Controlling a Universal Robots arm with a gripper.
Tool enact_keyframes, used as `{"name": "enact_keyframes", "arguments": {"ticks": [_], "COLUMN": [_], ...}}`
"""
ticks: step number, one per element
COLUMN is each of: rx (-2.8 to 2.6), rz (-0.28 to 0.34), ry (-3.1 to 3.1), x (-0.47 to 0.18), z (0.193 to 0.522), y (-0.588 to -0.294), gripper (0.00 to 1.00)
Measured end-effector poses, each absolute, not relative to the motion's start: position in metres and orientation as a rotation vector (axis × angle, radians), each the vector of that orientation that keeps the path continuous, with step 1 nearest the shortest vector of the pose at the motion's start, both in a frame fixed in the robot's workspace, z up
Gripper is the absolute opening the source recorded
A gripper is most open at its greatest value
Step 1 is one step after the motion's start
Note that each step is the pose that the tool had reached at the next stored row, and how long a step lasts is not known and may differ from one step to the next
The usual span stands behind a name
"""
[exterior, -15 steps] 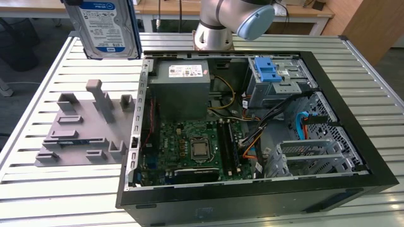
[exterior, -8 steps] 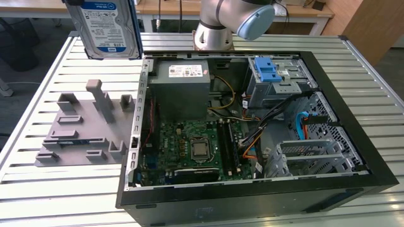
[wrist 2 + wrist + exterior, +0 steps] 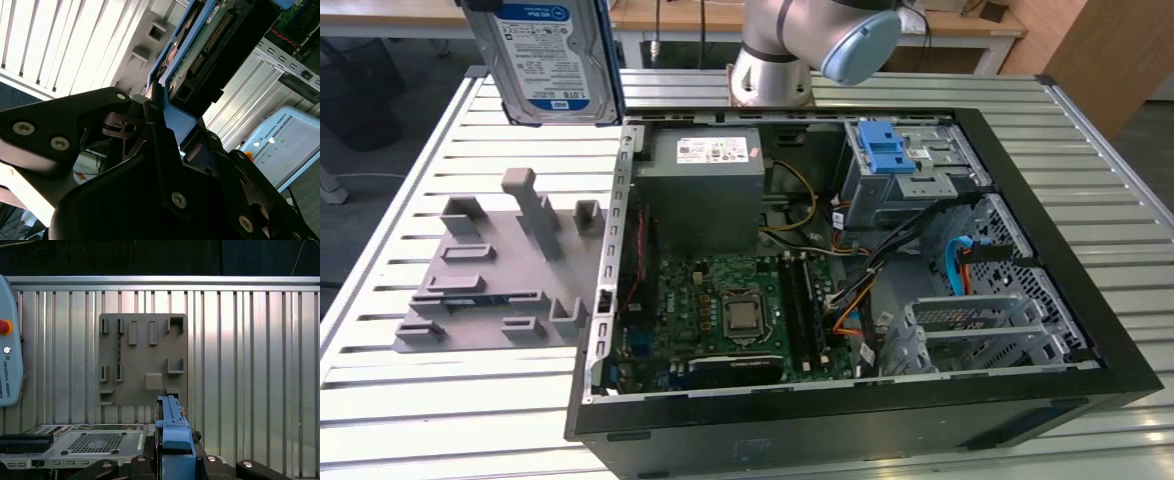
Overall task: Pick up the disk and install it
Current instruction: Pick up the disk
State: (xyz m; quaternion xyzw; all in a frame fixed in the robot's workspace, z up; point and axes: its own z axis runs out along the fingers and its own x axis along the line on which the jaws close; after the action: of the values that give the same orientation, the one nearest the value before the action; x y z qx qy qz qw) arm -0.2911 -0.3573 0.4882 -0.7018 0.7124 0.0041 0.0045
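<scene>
Disk: we see the disk (image 3: 547, 60) upright and clear of the slatted table (image 3: 427, 400), label facing the exterior view, at that view's upper left near the computer case's far corner.
Gripper: in the second wrist view the gripper (image 3: 172, 112) has its jaws closed on the disk, clamping at the blue side rail (image 3: 172, 427).
Grey fixture plate: we find the grey fixture plate (image 3: 494, 270) flat on the table, just beside the case on the exterior view's left.
Computer case: the computer case (image 3: 854, 420) lies open.
Arm: the arm (image 3: 781, 50) rises behind the case.
</scene>
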Motion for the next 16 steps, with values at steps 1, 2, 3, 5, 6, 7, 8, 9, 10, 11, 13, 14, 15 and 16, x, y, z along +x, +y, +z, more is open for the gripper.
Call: {"name": "enact_keyframes", "arguments": {"ticks": [1, 2, 3, 5, 6, 7, 8, 9, 10, 11, 13, 14, 15, 16], "rx": [-2.198, -2.198, -2.198, -2.198, -2.198, -2.198, -2.198, -2.198, -2.199, -2.199, -2.199, -2.198, -2.199, -2.198], "rz": [0.013, 0.013, 0.013, 0.013, 0.013, 0.013, 0.013, 0.013, 0.013, 0.013, 0.013, 0.013, 0.013, 0.013], "ry": [2.232, 2.232, 2.232, 2.232, 2.232, 2.232, 2.232, 2.232, 2.232, 2.232, 2.232, 2.232, 2.232, 2.232], "x": [-0.2907, -0.2904, -0.29, -0.2893, -0.289, -0.2886, -0.2883, -0.288, -0.2876, -0.2873, -0.2866, -0.2862, -0.2858, -0.2854], "z": [0.4883, 0.4883, 0.4882, 0.4882, 0.4883, 0.4883, 0.4882, 0.4882, 0.4883, 0.4883, 0.4882, 0.4882, 0.4882, 0.4882], "y": [-0.3573, -0.3573, -0.3573, -0.3573, -0.3573, -0.3573, -0.3573, -0.3573, -0.3573, -0.3573, -0.3573, -0.3573, -0.3573, -0.3573], "gripper": [0.36, 0.36, 0.36, 0.36, 0.36, 0.36, 0.36, 0.36, 0.36, 0.36, 0.36, 0.36, 0.36, 0.36]}}
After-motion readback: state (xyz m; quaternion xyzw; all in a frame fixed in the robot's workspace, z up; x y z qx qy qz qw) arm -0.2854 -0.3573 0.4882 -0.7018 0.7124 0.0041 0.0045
